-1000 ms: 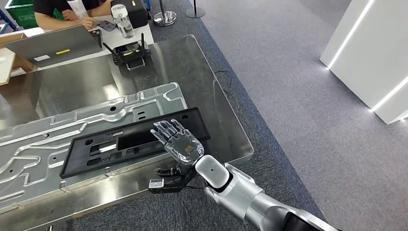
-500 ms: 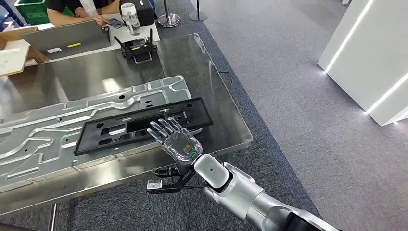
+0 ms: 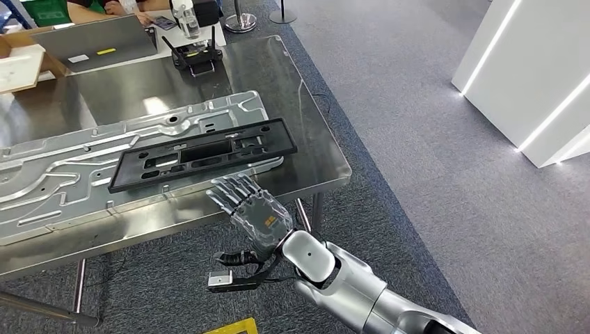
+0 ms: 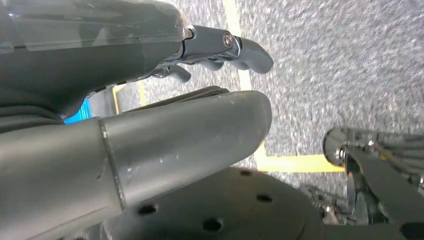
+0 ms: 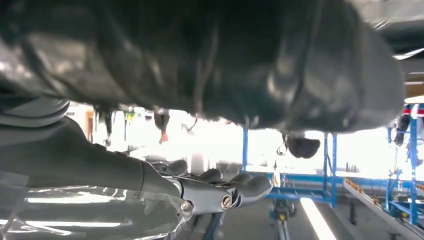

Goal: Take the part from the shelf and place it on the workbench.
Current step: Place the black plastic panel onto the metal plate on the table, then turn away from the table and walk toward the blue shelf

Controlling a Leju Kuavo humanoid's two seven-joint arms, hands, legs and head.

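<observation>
Head view: the black plastic frame part (image 3: pixel 203 154) lies flat on the stamped aluminium panel (image 3: pixel 62 181), which in turn rests on the stainless-steel surface (image 3: pixel 306 118). The right hand (image 3: pixel 252 209) hovers just off the near edge of the surface, apart from the part, its fingers (image 3: pixel 226 191) spread and holding nothing. Left wrist view: the left hand (image 4: pixel 150 65) hangs over grey carpet (image 4: pixel 340 60) crossed by yellow floor tape (image 4: pixel 295 162); its fingers are loosely extended and grasp nothing. Judging from its lie, the part appears already delivered to the workbench. It reads as a long, thin, cut-out moulding: probably light and fairly stiff, though liable to flex along its length and to slide on the smooth metal beneath. A hold across one long rail near the middle would likely balance it best; the narrow bars between cut-outs look the weakest points. A laptop (image 3: pixel 97 43) and a black router (image 3: pixel 195 59) stand at the far end.
</observation>
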